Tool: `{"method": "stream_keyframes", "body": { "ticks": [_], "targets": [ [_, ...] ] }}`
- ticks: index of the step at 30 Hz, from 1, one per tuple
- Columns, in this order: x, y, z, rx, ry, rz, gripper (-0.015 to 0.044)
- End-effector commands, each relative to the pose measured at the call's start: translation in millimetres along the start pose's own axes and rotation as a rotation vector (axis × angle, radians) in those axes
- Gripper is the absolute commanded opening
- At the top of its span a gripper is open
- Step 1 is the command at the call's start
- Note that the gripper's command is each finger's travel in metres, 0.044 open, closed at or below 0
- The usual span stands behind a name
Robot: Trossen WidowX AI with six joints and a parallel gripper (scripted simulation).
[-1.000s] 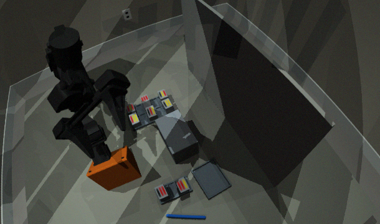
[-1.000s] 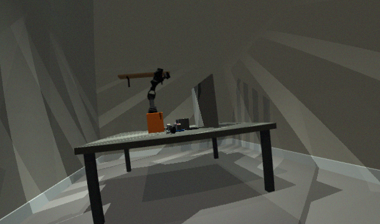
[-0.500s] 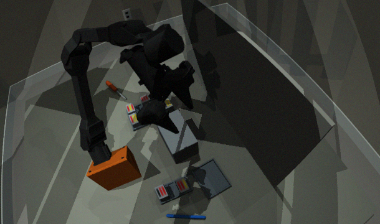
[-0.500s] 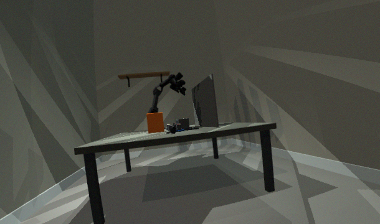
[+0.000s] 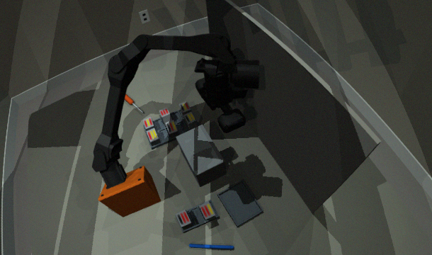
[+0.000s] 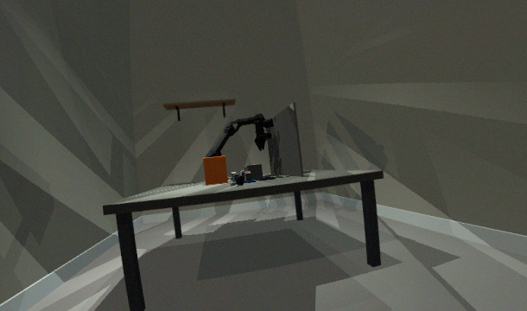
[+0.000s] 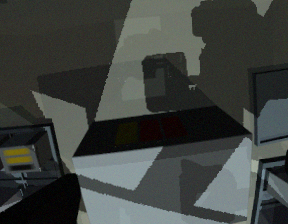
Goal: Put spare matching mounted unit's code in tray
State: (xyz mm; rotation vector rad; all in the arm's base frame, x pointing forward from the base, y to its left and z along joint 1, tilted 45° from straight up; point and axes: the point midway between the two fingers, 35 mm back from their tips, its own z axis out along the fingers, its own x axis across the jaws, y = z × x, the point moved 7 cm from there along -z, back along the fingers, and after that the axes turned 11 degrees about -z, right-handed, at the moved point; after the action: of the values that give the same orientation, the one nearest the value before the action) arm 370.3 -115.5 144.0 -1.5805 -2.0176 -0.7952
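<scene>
Mounted unit (image 5: 202,152) (image 6: 254,172) (image 7: 130,200), inward from the desk's (image 5: 141,234) (image 6: 246,193) (image 7: 127,95) near edge in the exterior view; code panel (image 7: 150,130) yellow-red-red; gripper (image 5: 217,106) (image 6: 261,149) (image 7: 185,173) spread, empty, aloft, presumably placed for reading

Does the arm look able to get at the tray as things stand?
Probably yes: the claw is open and holds nothing, and the tray lies beside the box, uncovered.

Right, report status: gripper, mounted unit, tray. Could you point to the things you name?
Gripper (image 5: 221,106) (image 6: 261,149) open, fingers bare, above the table. Mounted unit (image 5: 210,156) (image 6: 254,172) (image 7: 162,175): back in wrist view, code yellow, red, red. Tray (image 5: 241,209) (image 7: 275,107) without a spare; screwdriver (image 5: 129,99) well aside.
</scene>
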Motion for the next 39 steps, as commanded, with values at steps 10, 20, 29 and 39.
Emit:
{"method": "stream_keyframes", "body": {
  "ticks": [10,20,29,39],
  "targets": [
    [-0.5,1.7,-0.4,-0.006,0.019,-0.021,0.044],
    [-51.9,-32.6,10.8,-0.004,0.005,0.38,0.044],
    [-136.7,-134.8,48.9,0.0,0.001,1.305,0.044],
    [-151.8,-169.5,64.5,0.007,0.008,1.589,0.044]
  ]
}}
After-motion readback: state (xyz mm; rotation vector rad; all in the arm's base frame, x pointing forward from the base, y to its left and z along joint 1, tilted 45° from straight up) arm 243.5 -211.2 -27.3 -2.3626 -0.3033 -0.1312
